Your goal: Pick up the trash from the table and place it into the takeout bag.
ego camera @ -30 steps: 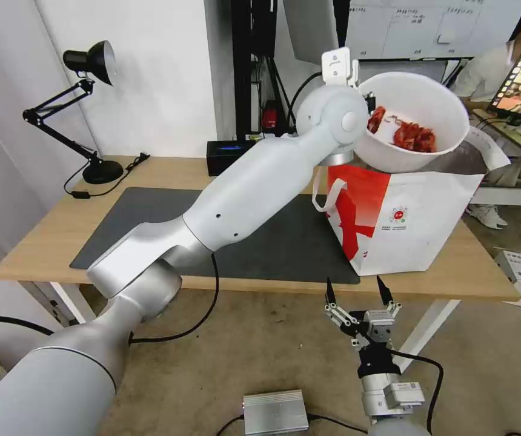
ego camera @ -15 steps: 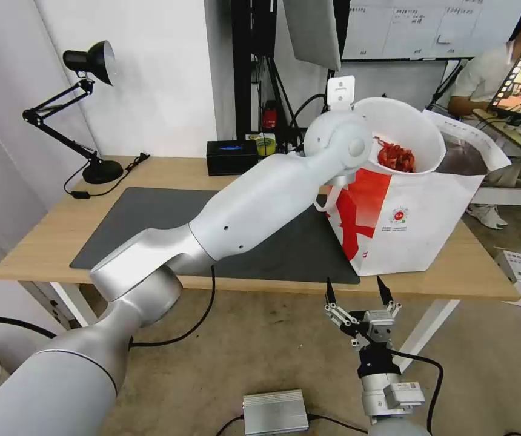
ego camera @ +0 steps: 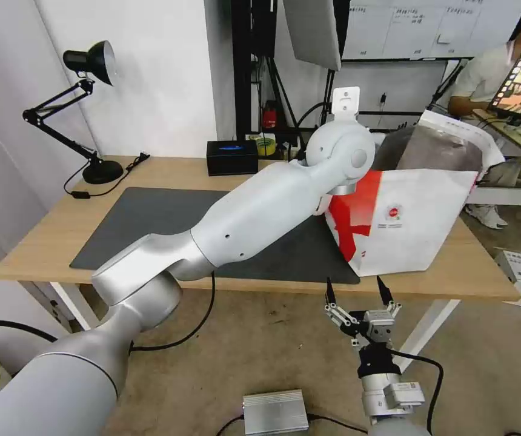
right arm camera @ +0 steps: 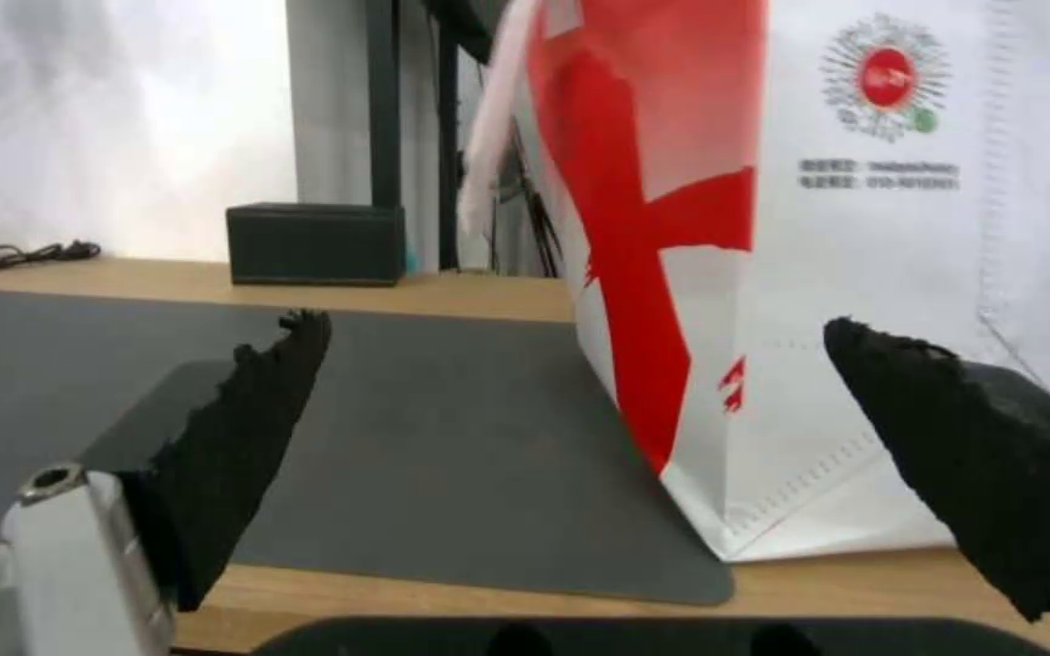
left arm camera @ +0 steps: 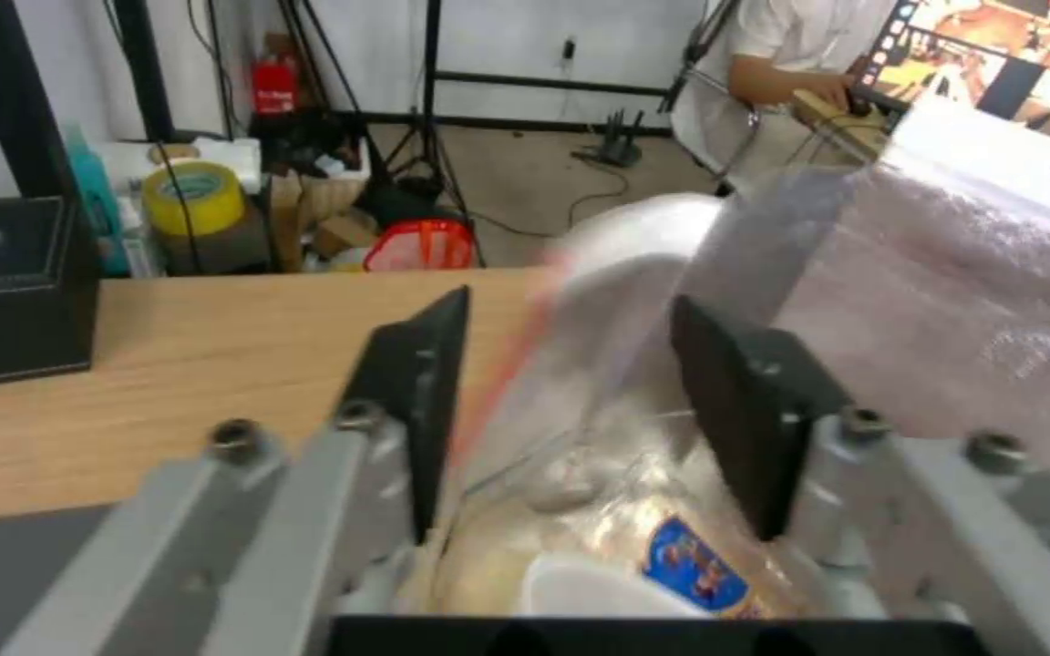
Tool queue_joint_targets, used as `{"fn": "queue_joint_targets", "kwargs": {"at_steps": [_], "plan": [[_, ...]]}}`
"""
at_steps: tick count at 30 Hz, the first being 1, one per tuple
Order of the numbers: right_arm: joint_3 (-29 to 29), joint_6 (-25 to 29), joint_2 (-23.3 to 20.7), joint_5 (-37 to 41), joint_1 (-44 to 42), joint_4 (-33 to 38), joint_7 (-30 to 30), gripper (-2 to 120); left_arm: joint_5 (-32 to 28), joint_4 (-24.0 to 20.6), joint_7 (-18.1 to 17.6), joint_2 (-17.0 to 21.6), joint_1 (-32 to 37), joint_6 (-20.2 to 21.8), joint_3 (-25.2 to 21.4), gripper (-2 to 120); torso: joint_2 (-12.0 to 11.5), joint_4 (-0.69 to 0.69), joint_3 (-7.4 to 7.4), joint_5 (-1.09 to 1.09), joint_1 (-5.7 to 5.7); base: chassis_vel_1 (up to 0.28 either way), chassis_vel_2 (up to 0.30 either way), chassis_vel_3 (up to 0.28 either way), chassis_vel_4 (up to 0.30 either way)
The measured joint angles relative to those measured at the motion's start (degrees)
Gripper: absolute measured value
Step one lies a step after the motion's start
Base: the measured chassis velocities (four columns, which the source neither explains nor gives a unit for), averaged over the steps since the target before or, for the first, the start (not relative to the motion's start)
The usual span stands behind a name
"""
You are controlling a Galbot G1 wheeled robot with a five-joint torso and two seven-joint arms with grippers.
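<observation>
Left arm at the takeout bag [ego camera: 415,221] — right arm parked.
Left gripper [left arm camera: 568,401] sits over the bag's mouth, jaws spread, holding nothing; bag stands on the table [ego camera: 48,242]. Right gripper [ego camera: 357,289] hovers in front of the table's edge — jaws apart, empty.

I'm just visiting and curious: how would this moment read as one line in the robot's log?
left claw: open, over takeout bag mouth | trash: inside bag | right claw: open, idle in front of table edge
</observation>
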Motion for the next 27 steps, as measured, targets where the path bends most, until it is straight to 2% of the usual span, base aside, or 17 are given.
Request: {"fn": "queue_joint_targets", "kwargs": {"at_steps": [3, 4, 6, 7, 10, 15, 18, 19, 21, 22, 23, 24, 25, 26, 27], "plan": [[0.0, 0.0, 0.0, 0.0, 0.0, 0.0, 0.0, 100, 0.06, -0.2, 0.04, 0.03, 0.13, 0.0, -0.07, 71, 0.0, 0.0, 0.0, 0.0, 0.0, 0.0, 0.0, 0.0, 0.0], [0.0, 0.0, 0.0, 0.0, 0.0, 0.0, 0.0, 100, 0.06, -0.2, 0.04, 0.03, 0.13, 0.0, -0.07, 71, 0.0, 0.0, 0.0, 0.0, 0.0, 0.0, 0.0, 0.0, 0.0], [0.0, 0.0, 0.0, 0.0, 0.0, 0.0, 0.0, 100, 0.07, -0.87, 0.13, 0.09, 0.71, 0.0, -0.59, 82, 0.0, 0.0, 0.0, 0.0, 0.0, 0.0, 0.0, 0.0, 0.0], [0.0, 0.0, 0.0, 0.0, 0.0, 0.0, 0.0, 100, 0.07, -0.87, 0.13, 0.09, 0.71, 0.0, -0.59, 82, 0.0, 0.0, 0.0, 0.0, 0.0, 0.0, 0.0, 0.0, 0.0], [0.0, 0.0, 0.0, 0.0, 0.0, 0.0, 0.0, 100, -0.09, -1.88, 1.95, 0.18, 1.92, 0.04, -1.62, 96, 0.0, 0.0, 0.0, 0.0, 0.0, 0.0, 0.0, 0.0, 0.0], [0.0, 0.0, 0.0, 0.0, 0.0, 0.0, 0.0, 100, 1.17, -3.03, 4.43, 0.41, 4.15, 0.03, -3.38, 100, 0.0, -0.01, 0.0, 0.0, 0.0, 0.0, 0.0, 0.0, 0.0], [0.0, 0.0, 0.0, 0.0, 0.0, 0.0, 0.0, 100, 4.03, -4.35, 7.74, 1.97, 5.89, -0.94, -3.81, 100, 0.0, -0.01, 0.0, 0.0, 0.0, 0.0, 0.0, 0.0, 0.0], [0.0, 0.0, 0.0, 0.0, 0.0, 0.0, 0.0, 100, 4.03, -4.35, 7.74, 1.97, 5.89, -0.94, -3.81, 100, 0.0, -0.01, 0.0, 0.0, 0.0, 0.0, 0.0, 0.0, 0.0], [0.0, 0.0, 0.0, 0.0, 0.0, 0.0, 0.0, 100, 6.33, -5.57, 11.24, 3.78, 7.09, -2.94, -3.79, 100, 0.0, -0.01, 0.0, 0.0, 0.0, 0.0, 0.0, 0.0, 0.0], [0.0, 0.0, 0.0, 0.0, 0.0, 0.0, 0.0, 100, 8.13, -6.39, 14.18, 5.3, 8.07, -5.04, -3.72, 100, 0.0, 0.0, 0.0, -0.01, 0.0, 0.0, 0.0, 0.0, 0.0], [0.0, 0.0, 0.0, 0.0, 0.0, 0.0, 0.0, 100, 8.13, -6.39, 14.18, 5.3, 8.07, -5.04, -3.72, 100, 0.0, 0.0, 0.0, -0.01, 0.0, 0.0, 0.0, 0.0, 0.0], [0.0, 0.0, 0.0, 0.0, 0.0, 0.0, 0.0, 100, 10.73, -7.43, 17.96, 7.2, 9.67, -7.37, -3.87, 100, 0.0, 0.01, 0.0, -0.01, 0.0, 0.0, 0.0, 0.0, 0.0], [0.0, 0.0, 0.0, 0.0, 0.0, 0.0, 0.0, 100, 12.15, -7.91, 19.81, 8.15, 10.57, -8.61, -4.23, 100, 0.0, 0.0, 0.0, -0.02, 0.0, 0.0, 0.0, 0.0, 0.0], [0.0, 0.0, 0.0, 0.0, 0.0, 0.0, 0.0, 100, 15.49, -8.91, 23.78, 10.43, 12.48, -11.61, -4.9, 100, 0.0, 0.0, 0.0, -0.02, 0.0, 0.0, 0.0, 0.0, 0.0], [0.0, 0.0, 0.0, 0.0, 0.0, 0.0, 0.0, 100, 15.49, -8.91, 23.78, 10.43, 12.48, -11.61, -4.9, 100, 0.0, 0.0, 0.0, -0.02, 0.0, 0.0, 0.0, 0.0, 0.0]]}}
